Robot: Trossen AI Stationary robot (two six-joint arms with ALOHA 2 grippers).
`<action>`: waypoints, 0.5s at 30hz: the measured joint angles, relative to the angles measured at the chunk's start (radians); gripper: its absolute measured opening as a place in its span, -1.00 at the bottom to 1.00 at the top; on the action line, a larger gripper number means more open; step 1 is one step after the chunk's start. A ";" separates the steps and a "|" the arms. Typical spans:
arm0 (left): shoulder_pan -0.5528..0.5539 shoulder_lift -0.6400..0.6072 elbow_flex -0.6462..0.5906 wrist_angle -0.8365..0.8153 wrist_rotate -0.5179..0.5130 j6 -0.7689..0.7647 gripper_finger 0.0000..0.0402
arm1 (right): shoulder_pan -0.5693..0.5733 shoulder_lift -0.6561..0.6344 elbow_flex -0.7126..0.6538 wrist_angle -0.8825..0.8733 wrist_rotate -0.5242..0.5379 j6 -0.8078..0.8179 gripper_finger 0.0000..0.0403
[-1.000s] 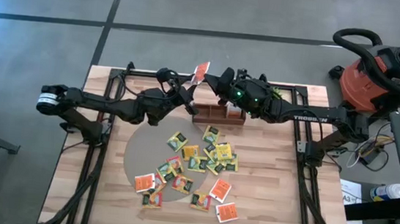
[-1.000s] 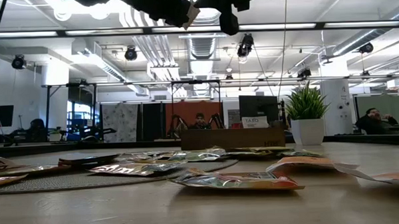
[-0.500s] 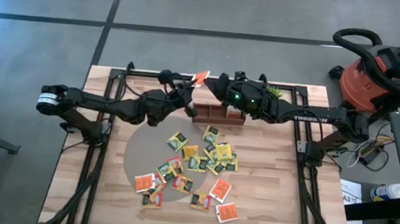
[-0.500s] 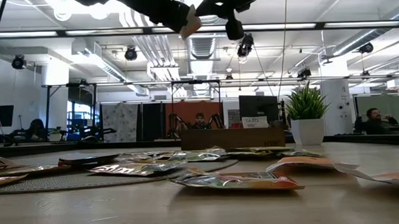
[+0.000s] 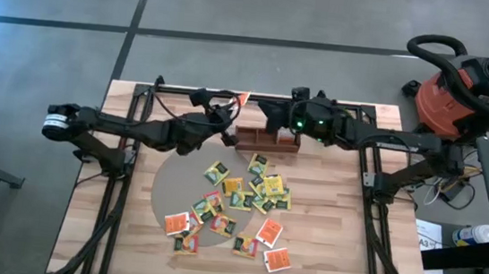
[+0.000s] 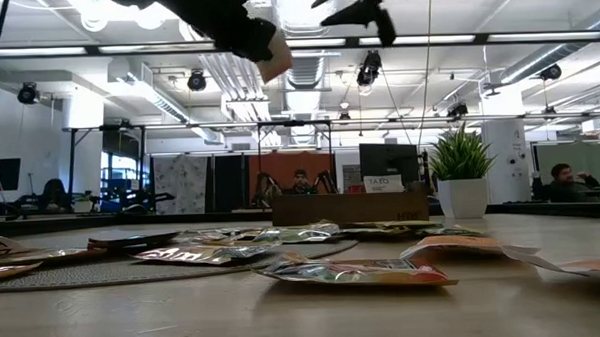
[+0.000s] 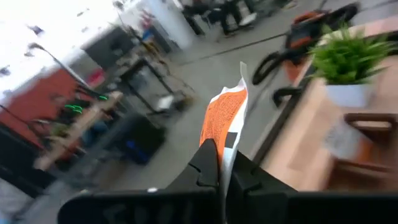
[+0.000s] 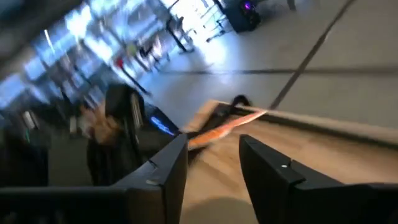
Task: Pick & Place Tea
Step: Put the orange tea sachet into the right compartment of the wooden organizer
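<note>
One orange-red flat square paper tea sachet (image 7: pixel 225 119) with a small dark label is held upright, above the counter, clamped by its lower edge between the closed fingers of the left gripper (image 7: pixel 221 177). Another orange-red sachet stands in the wooden tray, and the remaining yellow, green and orange-red paper tea sachets (image 5: pixel 239 207) lie flat on the counter, scattered, several overlapping.

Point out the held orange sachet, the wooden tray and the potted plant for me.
orange sachet (image 7: pixel 225 118): left wrist view, its orange face above the fingers.
wooden tray (image 5: pixel 267 140): high view, its middle compartment.
potted plant (image 6: pixel 462 195): low view, its white pot.
</note>
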 joint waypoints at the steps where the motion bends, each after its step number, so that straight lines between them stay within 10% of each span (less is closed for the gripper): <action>1: 0.003 -0.013 0.000 -0.042 0.048 -0.056 -1.00 | 0.002 -0.018 0.003 -0.040 -0.012 -0.075 -0.26; 9: 0.146 -0.071 0.027 -0.248 0.867 -0.575 -1.00 | 0.028 -0.095 0.022 -0.390 -0.134 -0.303 -0.30; 15: 0.185 -0.070 0.035 -0.263 0.966 -0.621 -1.00 | 0.056 -0.076 0.040 -0.433 -0.178 -0.384 -0.33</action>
